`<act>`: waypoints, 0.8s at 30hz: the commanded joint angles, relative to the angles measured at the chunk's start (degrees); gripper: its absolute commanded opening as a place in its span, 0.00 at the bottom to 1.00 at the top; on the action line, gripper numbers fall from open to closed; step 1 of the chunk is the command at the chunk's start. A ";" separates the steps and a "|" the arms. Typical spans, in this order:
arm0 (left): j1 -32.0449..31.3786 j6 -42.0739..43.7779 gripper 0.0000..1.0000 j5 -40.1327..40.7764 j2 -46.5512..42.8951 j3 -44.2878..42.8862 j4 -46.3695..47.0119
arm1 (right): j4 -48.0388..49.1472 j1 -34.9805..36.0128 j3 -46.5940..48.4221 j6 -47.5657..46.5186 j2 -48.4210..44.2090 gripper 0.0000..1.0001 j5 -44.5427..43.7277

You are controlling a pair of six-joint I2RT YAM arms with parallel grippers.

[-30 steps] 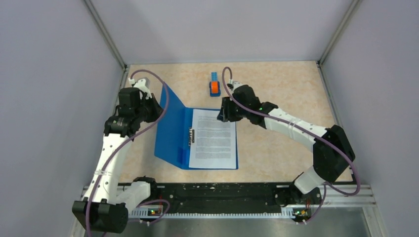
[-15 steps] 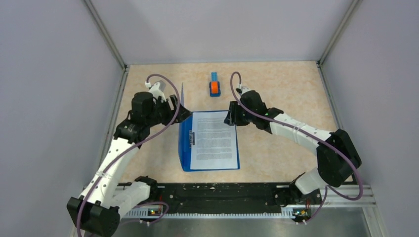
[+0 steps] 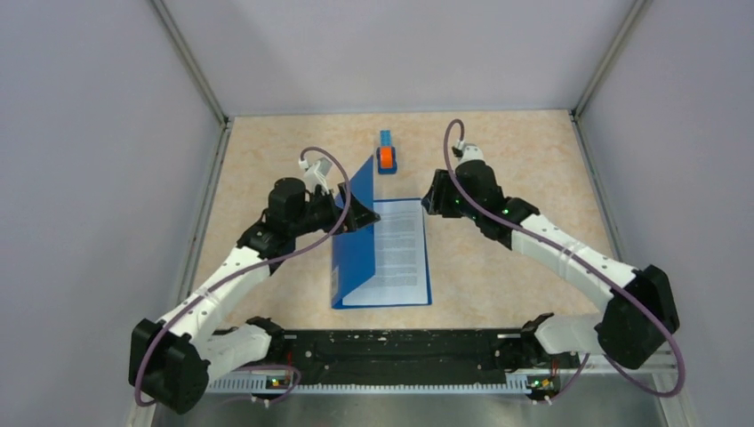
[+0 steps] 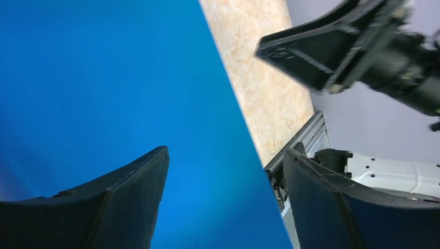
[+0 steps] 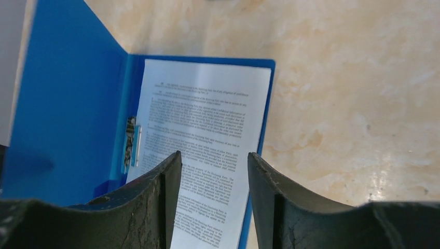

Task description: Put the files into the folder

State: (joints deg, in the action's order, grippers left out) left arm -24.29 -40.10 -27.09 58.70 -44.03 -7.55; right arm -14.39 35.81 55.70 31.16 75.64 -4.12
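Hidden: folder (image 3: 354,260) covers part of files (image 3: 405,253)
Left gripper (image 3: 363,216): fingers apart, folder beyond
Right gripper (image 3: 429,203): fingers apart
Behind: orange thing (image 3: 386,158)

The left arm (image 3: 222,285) and the right arm (image 3: 560,253) have white shells with black joints. A purple cable (image 3: 325,149) loops along each. The right pincer (image 5: 214,155) has black, curved, scratched fingers (image 5: 140,212).

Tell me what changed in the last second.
The left pincer swung the folder cover up and rightward, from leaning open to tilting over the files. The right pincer drew back rightward off the files. The files and the blue-and-orange object stayed put.
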 commanded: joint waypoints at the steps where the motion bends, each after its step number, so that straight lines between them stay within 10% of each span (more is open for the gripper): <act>1: -1.69 -1.42 0.88 -0.40 3.78 2.92 9.47 | -1.16 -0.83 -1.19 0.17 -7.26 0.51 -8.62; 24: -5.08 1.69 0.98 7.59 23.55 3.39 8.29 | -1.53 -0.83 -2.70 -0.12 -9.20 0.62 -10.29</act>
State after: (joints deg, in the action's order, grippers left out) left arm -29.23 -40.77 -22.98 84.75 -37.50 4.45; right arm -17.58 35.48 52.80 31.14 66.00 -13.87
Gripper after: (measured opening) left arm 0.982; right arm 0.611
